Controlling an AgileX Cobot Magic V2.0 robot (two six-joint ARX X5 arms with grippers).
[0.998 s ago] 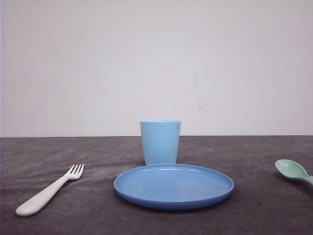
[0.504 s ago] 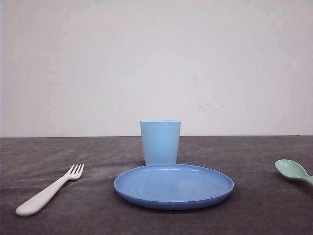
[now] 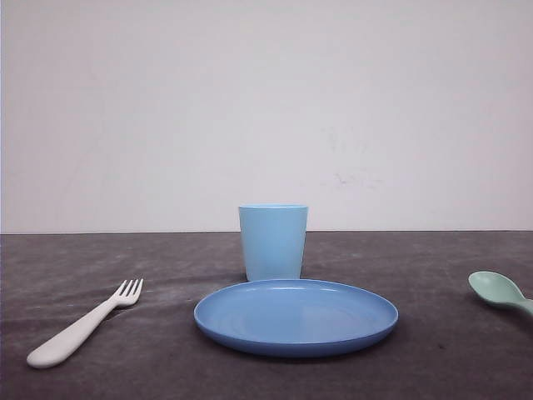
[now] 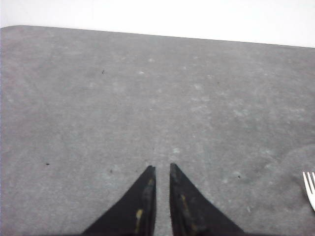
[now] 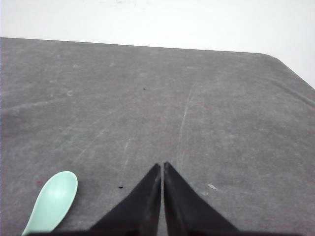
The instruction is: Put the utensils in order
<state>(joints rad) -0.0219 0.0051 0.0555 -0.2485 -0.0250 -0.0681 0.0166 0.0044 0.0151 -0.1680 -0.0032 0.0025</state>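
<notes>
On the table, fork (image 3: 83, 327) and spoon (image 3: 498, 291) unmoved, as before.

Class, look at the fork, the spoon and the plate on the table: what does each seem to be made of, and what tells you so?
White thick-handled fork: probably plastic, matte; the sign is its chunky rounded handle and even, opaque colour.
Pale mint-green spoon: likely plastic too, smooth with a soft sheen on the bowl.
Round blue plate: apparently plastic or melamine, satin finish, with faint highlights along its rim.
</notes>
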